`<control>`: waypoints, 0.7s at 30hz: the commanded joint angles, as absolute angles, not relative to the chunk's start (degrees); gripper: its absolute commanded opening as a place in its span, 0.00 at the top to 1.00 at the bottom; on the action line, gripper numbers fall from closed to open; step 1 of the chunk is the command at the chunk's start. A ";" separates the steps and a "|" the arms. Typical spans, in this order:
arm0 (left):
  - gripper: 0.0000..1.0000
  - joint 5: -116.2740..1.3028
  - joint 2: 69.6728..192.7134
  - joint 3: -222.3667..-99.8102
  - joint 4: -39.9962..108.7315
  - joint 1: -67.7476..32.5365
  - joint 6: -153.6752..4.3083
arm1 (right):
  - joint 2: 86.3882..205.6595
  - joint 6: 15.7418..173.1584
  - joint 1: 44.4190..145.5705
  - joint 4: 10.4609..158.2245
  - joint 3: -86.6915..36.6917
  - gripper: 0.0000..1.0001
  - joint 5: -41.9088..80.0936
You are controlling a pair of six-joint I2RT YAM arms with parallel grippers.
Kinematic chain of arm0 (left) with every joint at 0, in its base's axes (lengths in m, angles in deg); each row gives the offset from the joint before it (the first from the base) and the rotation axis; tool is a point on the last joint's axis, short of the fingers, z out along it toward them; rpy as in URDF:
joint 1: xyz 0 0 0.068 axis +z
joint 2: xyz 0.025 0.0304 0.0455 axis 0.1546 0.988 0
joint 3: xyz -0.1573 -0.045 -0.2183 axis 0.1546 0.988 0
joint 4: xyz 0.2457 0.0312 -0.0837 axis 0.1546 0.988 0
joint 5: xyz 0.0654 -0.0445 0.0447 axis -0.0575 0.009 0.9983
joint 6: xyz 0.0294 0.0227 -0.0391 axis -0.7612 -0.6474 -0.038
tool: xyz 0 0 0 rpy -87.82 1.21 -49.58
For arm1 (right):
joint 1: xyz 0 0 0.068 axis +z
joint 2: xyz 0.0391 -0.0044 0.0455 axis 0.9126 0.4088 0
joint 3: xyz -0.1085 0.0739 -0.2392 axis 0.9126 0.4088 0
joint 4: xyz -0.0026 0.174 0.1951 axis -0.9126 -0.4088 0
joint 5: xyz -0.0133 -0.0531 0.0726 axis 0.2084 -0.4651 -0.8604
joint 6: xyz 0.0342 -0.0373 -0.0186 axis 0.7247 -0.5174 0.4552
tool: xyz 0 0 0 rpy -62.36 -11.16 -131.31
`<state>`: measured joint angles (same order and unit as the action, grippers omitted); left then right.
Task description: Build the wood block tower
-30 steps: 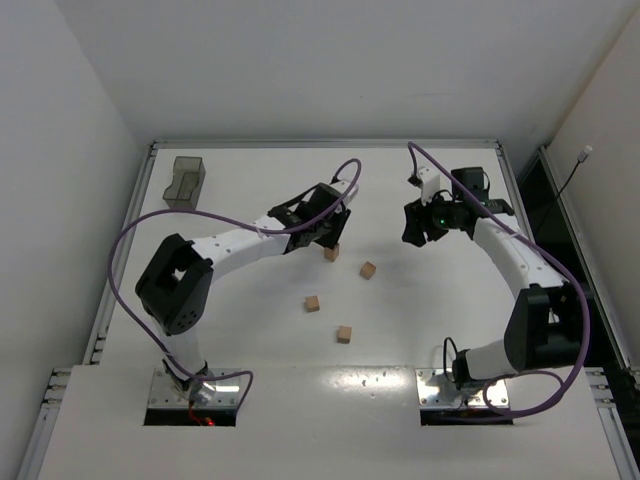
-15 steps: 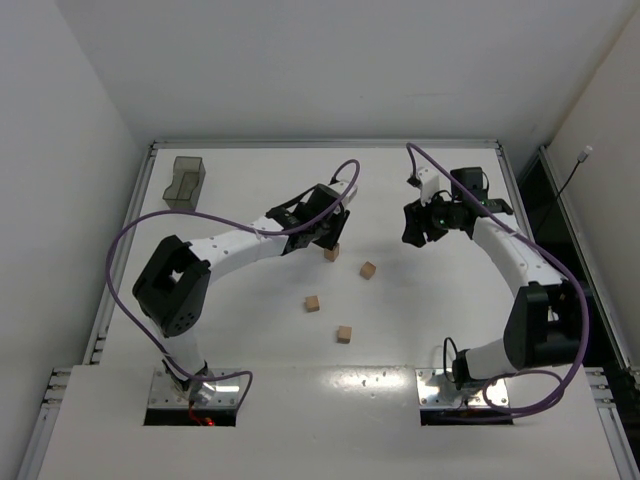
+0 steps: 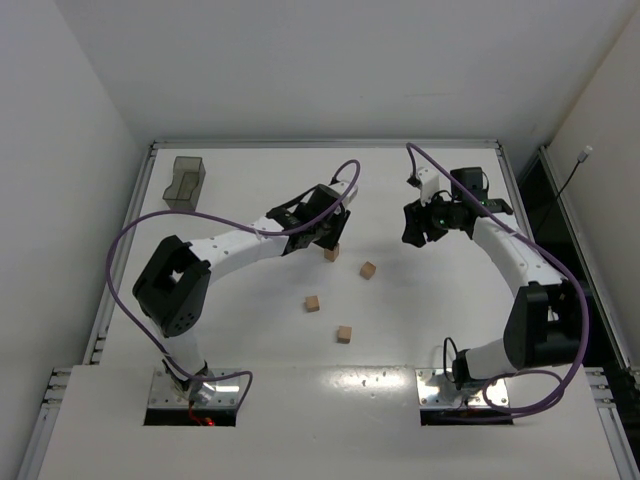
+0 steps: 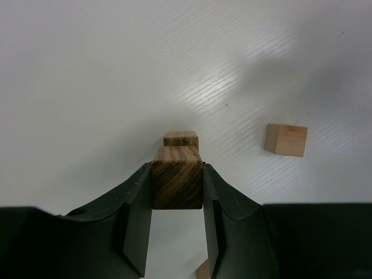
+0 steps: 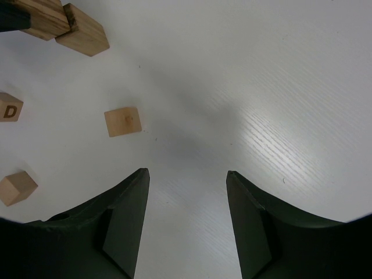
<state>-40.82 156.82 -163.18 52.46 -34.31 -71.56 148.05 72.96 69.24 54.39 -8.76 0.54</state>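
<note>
5 wood blocks [image 3: 344, 334] counted, 1 grey bin [image 3: 186, 181].

Left arm reaches low toward mid-desk. The left hand [image 4: 177, 172] is clenched on 1 block [image 4: 177, 192], which sits just above a 2nd block [image 4: 181, 138]; whether they touch, cannot tell.

3 loose blocks lie apart on the desk [image 3: 250, 320] nearer the bases, 1 of them lettered D [image 5: 9, 109].

Right hand [image 5: 186, 174] hovers released, grasping nothing, over bare desk right of the blocks.

Bin sits in the far-left corner, well apart. There is open room along the far edge.

Links: the left arm [image 3: 235, 243] and right arm [image 3: 515, 262] are clad in white.
Joints: black housings [image 3: 172, 285] are fitted.
Cables: purple cables [image 3: 110, 270] are looped outside.
Left gripper [image 4: 177, 168]: dark curved fingers [image 4: 131, 212] are seen.
</note>
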 commanded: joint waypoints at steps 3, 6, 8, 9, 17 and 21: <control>1.00 -40.35 154.93 -164.68 50.09 -35.31 -70.71 | 148.09 72.69 68.86 54.97 -11.33 0.47 -0.95; 1.00 -40.35 154.93 -164.68 49.57 -35.32 -70.71 | 148.09 72.69 68.86 54.97 -11.33 0.47 -0.95; 1.00 -39.82 154.93 -164.68 49.57 -35.32 -70.71 | 148.09 72.69 68.86 54.97 -11.33 0.47 -0.95; 1.00 -39.82 154.93 -165.20 49.57 -35.32 -70.71 | 148.09 72.69 68.86 54.97 -11.33 0.47 -0.95; 0.95 -39.82 155.98 -165.21 49.57 -35.32 -70.71 | 148.61 72.69 68.86 54.97 -11.33 0.47 -0.95; 0.86 -40.43 155.98 -165.21 49.57 -35.32 -71.23 | 148.61 72.69 68.86 54.97 -11.33 0.47 -0.95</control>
<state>-40.43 156.82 -163.20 52.13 -34.74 -71.59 148.40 72.83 69.24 54.39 -8.76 0.52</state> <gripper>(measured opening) 0.305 0.524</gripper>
